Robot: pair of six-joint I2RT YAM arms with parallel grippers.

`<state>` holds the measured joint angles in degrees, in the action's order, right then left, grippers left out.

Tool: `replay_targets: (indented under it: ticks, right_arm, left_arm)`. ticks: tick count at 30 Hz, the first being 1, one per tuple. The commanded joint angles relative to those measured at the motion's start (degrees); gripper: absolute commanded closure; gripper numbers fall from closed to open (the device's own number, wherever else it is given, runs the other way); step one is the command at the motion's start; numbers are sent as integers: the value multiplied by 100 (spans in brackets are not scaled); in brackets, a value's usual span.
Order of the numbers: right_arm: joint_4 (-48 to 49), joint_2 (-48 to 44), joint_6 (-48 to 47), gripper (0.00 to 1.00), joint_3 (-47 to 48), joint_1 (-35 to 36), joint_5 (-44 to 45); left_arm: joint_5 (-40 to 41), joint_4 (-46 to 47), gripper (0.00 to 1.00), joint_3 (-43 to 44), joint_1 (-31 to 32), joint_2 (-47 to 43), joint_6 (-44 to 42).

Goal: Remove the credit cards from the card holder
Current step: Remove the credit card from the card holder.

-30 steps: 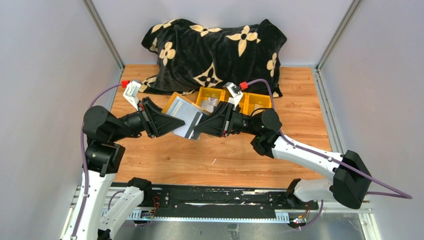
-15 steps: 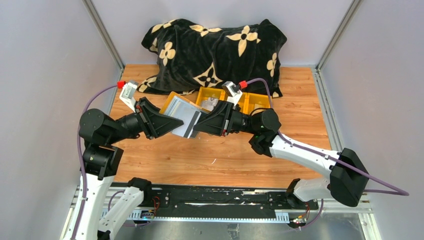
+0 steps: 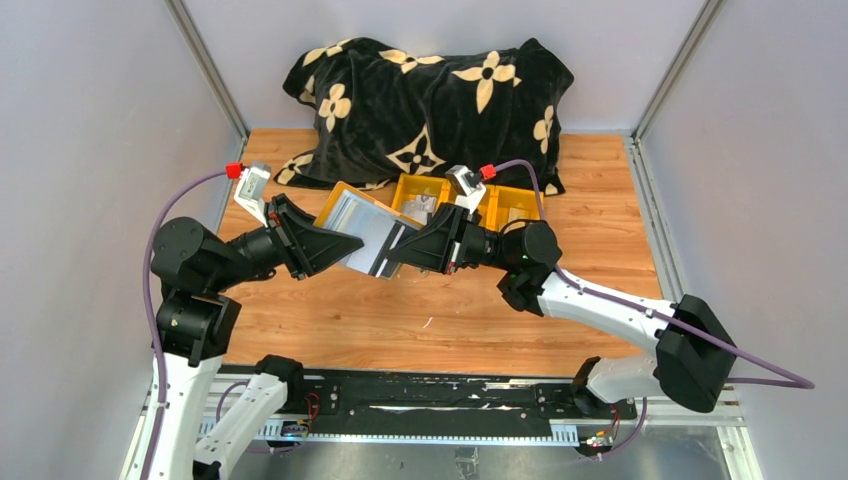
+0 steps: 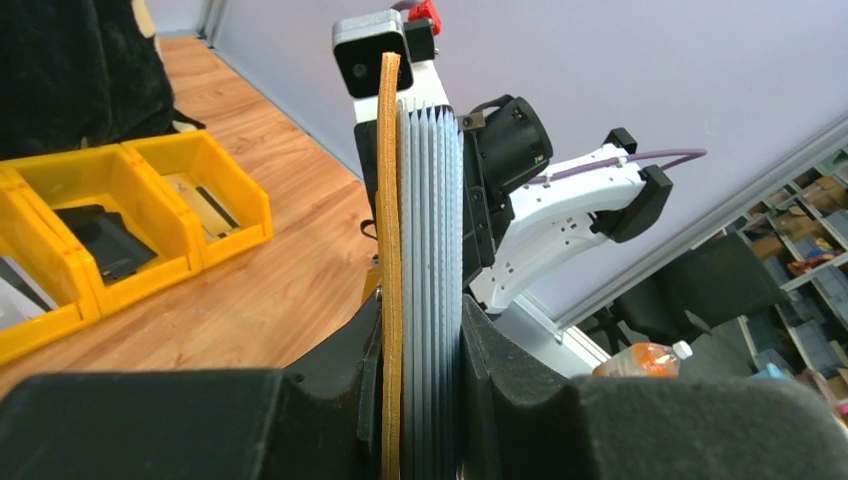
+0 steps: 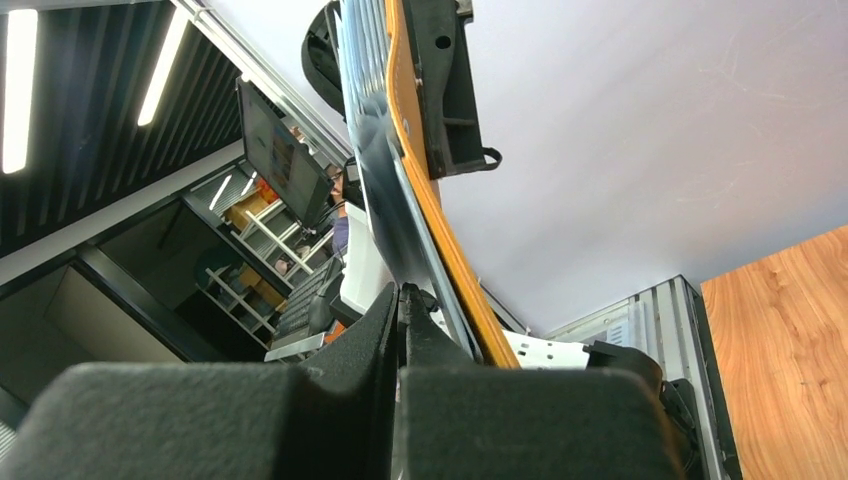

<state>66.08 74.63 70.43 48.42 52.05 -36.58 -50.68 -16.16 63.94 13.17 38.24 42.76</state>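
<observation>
The card holder, silvery with a mustard-yellow flap, hangs in the air between my two arms. My left gripper is shut on its near end. In the left wrist view the pads clamp the yellow flap and the blue-grey accordion pockets. My right gripper is shut at the holder's right edge, on a thin pale credit card with a dark stripe. In the right wrist view the holder rises above the closed right gripper. Other cards are hidden in the pockets.
Yellow plastic bins stand behind the grippers on the wooden table; they also show in the left wrist view, one holding a black item. A black flower-patterned blanket lies at the back.
My left arm has drawn a little back to the left and lifted the holder's far end slightly. The right gripper has stayed at the holder's edge.
</observation>
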Motion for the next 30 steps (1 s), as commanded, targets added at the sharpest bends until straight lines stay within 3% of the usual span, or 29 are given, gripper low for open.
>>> replay_targets:
  ticks: [1, 11, 20, 27, 30]
  right_arm:
    - [221, -105, 19, 100, -245, -33, 87]
    - [326, -10, 99, 100, -189, -28, 110]
    - [572, 243, 342, 59, 215, 20, 150]
    - [871, 374, 516, 56, 316, 24, 171]
    - [899, 377, 547, 64, 407, 24, 168]
  left_arm:
    - [296, 66, 83, 307, 10, -81, -242]
    - [301, 260, 87, 245, 10, -115, -22]
    - [342, 283, 100, 80, 10, -142, -17]
    - [334, 272, 100, 58, 10, -156, -43]
    - [339, 243, 100, 25, 10, -164, -93]
